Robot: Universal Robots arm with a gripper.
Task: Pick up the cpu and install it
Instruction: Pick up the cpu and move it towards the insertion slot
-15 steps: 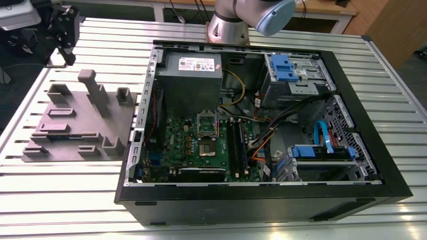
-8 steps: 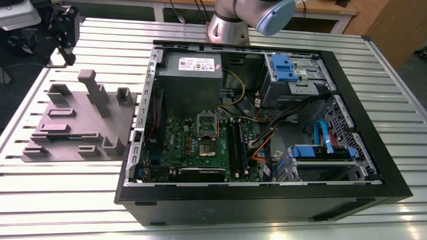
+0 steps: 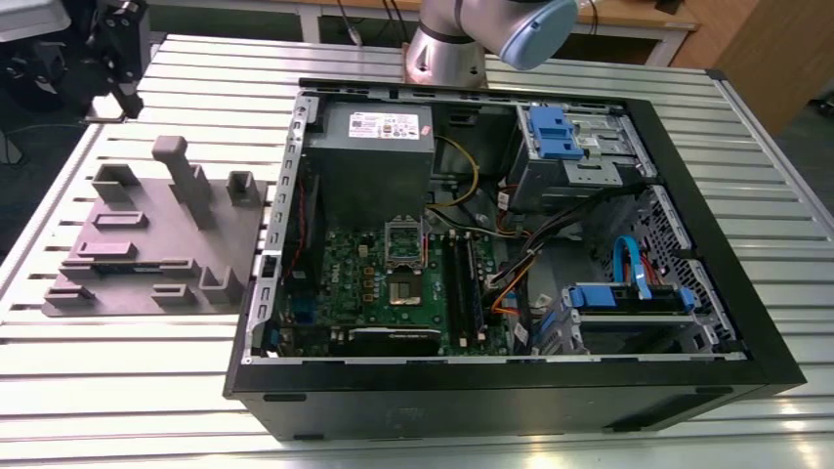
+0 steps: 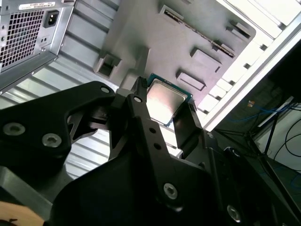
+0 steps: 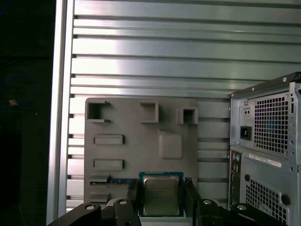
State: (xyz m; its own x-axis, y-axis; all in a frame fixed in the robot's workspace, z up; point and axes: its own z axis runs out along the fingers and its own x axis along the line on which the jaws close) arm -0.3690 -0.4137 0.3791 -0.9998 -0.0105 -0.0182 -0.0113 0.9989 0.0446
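Silver slats of the bench [image 3: 131,391] carry the open computer case [image 3: 521,401] in the exterior view, and its motherboard socket [image 3: 402,289] looks unfilled, so the install is not yet done. Second wrist view: the gripper [image 4: 162,106] is closed narrowly on the cpu [image 4: 165,96], pinched between its fingers, with the grey fixture [image 4: 155,33] beyond. First wrist view, same grip, chip apparently lifted off the fixture, so the pick looks done.

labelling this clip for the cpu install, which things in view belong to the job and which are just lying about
Job: cpu, held in the end effector; motherboard socket; computer case.
Lying about: grey fixture; power supply; blue drive cage; slatted table.
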